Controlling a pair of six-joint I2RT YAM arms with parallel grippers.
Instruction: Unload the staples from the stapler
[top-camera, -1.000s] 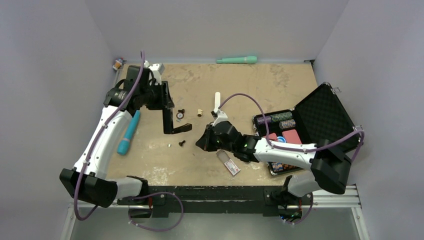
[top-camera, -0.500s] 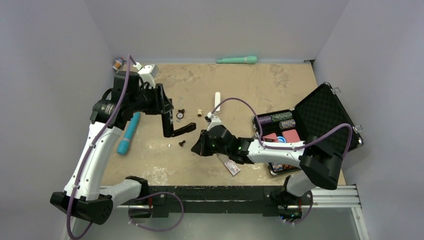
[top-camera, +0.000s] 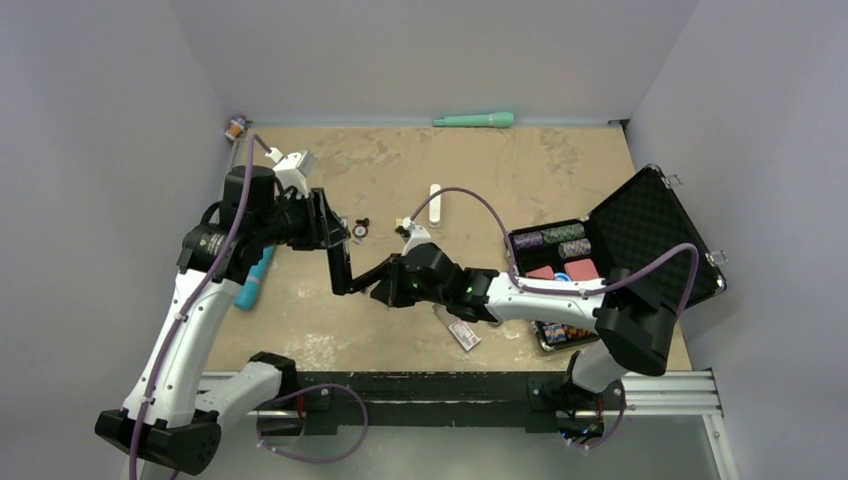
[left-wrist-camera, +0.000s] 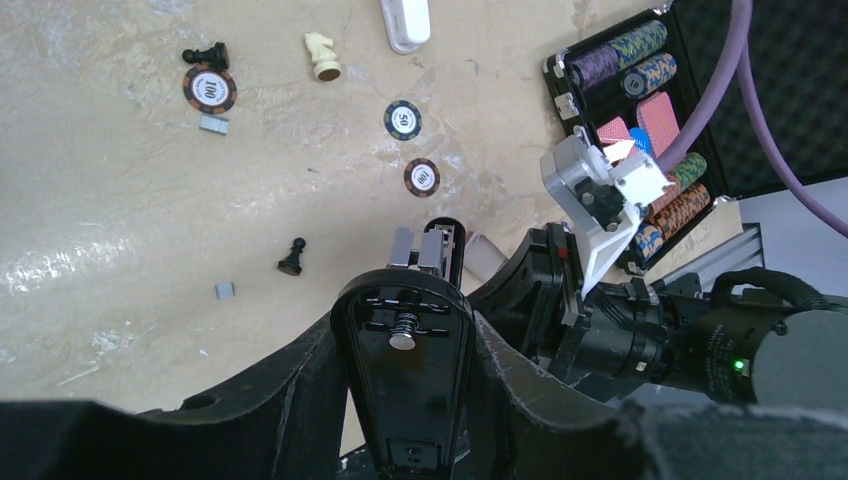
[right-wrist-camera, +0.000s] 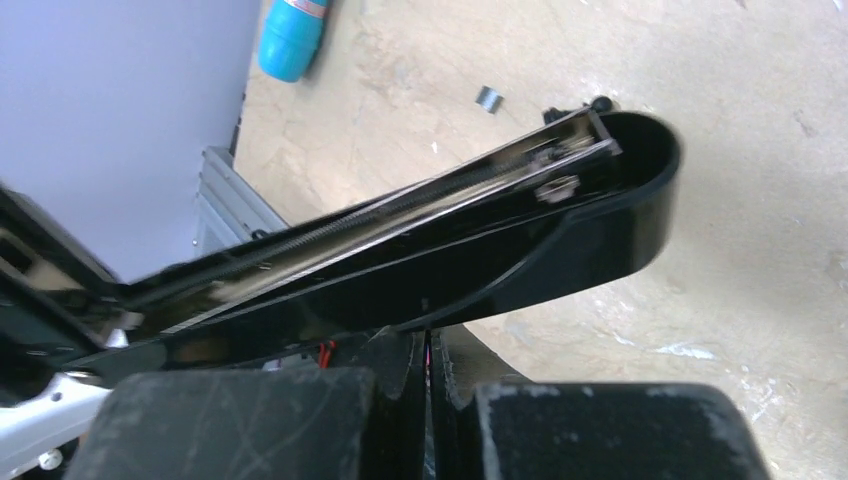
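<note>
While clamping the stapler (top-camera: 345, 275), hinged open above the table at mid-frame, in the left gripper (left-wrist-camera: 405, 390) and pressing its free arm with the fully closed right gripper (top-camera: 388, 285), treat this as the closing step and next steadily cover its metal rail.

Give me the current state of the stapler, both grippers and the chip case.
stapler: hinged wide open, held above the table, silvery magazine exposed.
left gripper: shut on one arm of the stapler.
right gripper: shut, right by the stapler's other arm; cannot tell whether it grips it.
poker chip case: lid open.
</note>
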